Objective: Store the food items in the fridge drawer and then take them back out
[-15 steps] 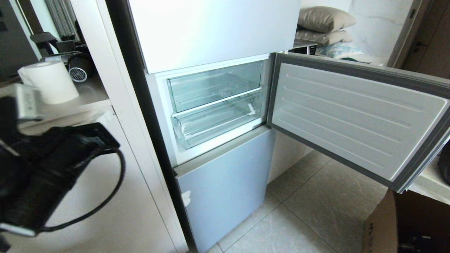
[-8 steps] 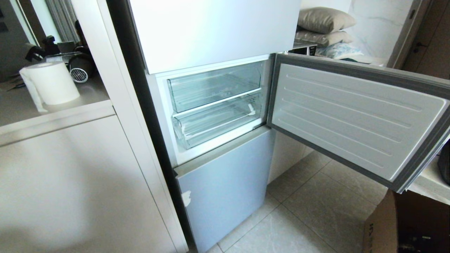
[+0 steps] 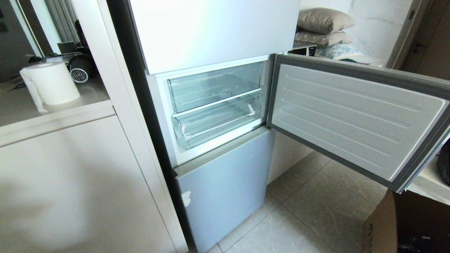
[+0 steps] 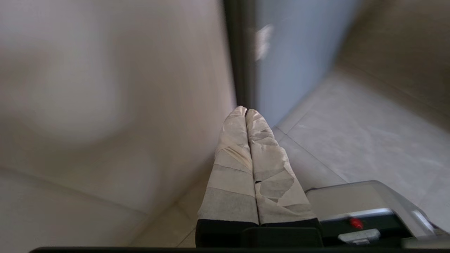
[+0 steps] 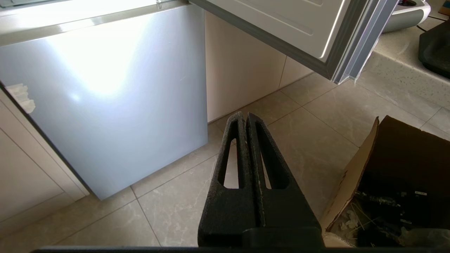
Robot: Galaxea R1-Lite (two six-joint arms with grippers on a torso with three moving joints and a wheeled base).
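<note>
My left arm has dropped out of the head view, where it filled the near left corner a second ago. My left claw (image 4: 246,114) now hangs low, taped fingers pressed together on nothing, pointing at the floor beside the pale blue lower door (image 4: 291,56). The fridge drawer (image 3: 218,123) sits pushed in, up above it, looking empty. No food items show anywhere. My right claw (image 5: 245,117) hangs parked, closed, empty. I judge the task finished.

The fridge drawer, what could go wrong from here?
The fridge drawer is pushed in and looks empty, with no food items in view, so the task may stall. The open fridge door juts out; an arm could strike it. Both the left gripper and right gripper are shut, unready to grasp.
</note>
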